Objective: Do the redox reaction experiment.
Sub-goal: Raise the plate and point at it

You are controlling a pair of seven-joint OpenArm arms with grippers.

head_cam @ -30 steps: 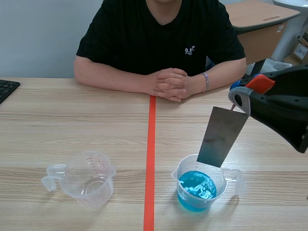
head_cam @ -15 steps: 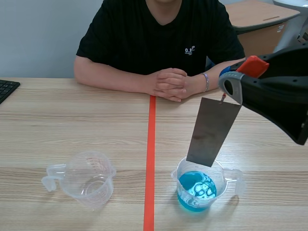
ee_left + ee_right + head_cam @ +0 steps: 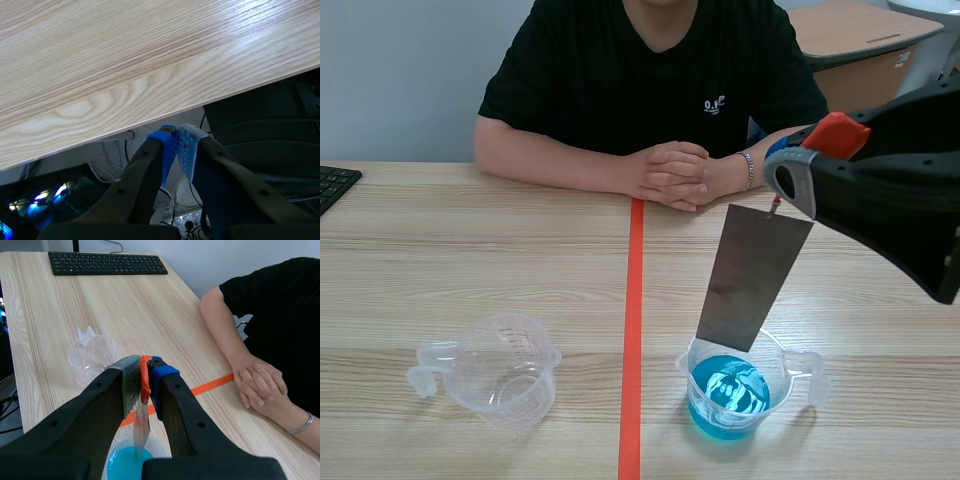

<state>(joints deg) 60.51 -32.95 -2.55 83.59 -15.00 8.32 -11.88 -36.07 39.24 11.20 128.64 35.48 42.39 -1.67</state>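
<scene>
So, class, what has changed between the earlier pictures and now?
The right gripper, shut on the metal sheet, has carried it toward the orange tape line and slightly up; its lower end hangs over the measuring cup of blue liquid. That cup, the empty measuring cup and the person's clasped hands stayed put.

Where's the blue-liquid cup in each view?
Scene view: blue-liquid cup right of the orange tape line, below the metal plate.
Left wrist view: not in it.
Right wrist view: cup under the right gripper.
Shared landmark: the orange tape line, scene and right wrist views.
</scene>
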